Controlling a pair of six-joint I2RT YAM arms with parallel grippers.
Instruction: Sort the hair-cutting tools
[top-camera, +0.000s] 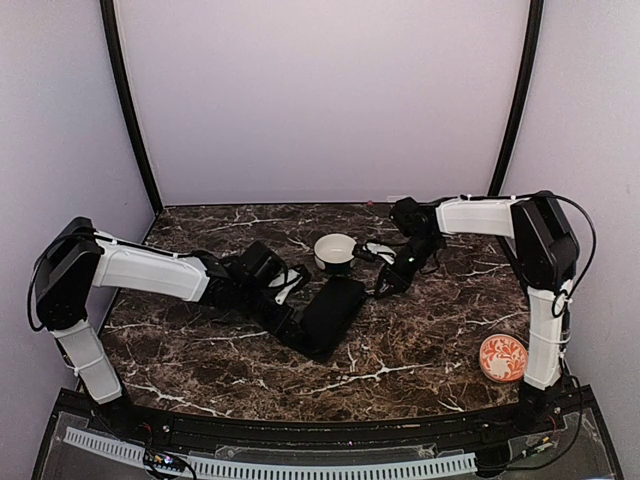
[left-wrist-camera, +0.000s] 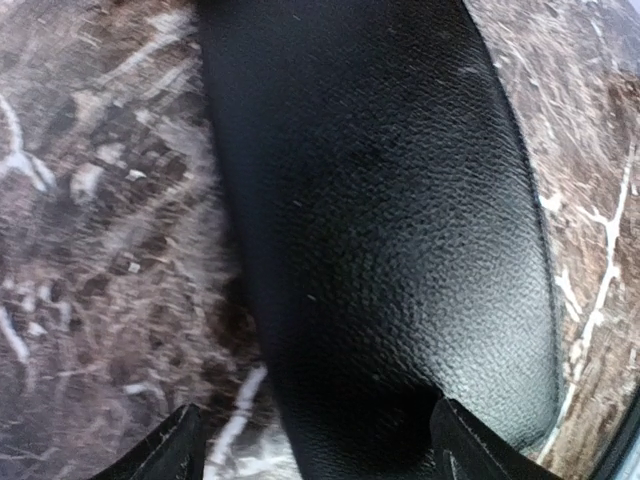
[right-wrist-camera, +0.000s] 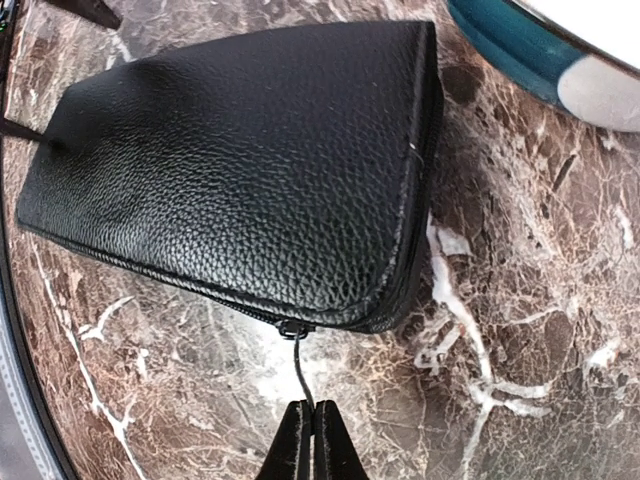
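Observation:
No hair-cutting tools show in any view. A flat black leather case (top-camera: 335, 310) lies mid-table, zipped along its edge. My right gripper (right-wrist-camera: 313, 425) is shut on the thin zipper pull (right-wrist-camera: 303, 365) at the case's (right-wrist-camera: 240, 150) far right corner; from above it (top-camera: 385, 285) sits just right of the case. My left gripper (left-wrist-camera: 320, 455) is open and low over the case's (left-wrist-camera: 400, 200) other end. Its fingertips (left-wrist-camera: 165, 445) stand wide apart, one over the marble and one over the top of the case. From above it (top-camera: 290, 318) is at the case's left end.
A white round bowl (top-camera: 335, 250) with a teal outer wall (right-wrist-camera: 500, 40) stands just behind the case. An orange-patterned round object (top-camera: 503, 357) lies at the near right beside the right arm's base. The tabletop (top-camera: 400, 380) is dark veined marble.

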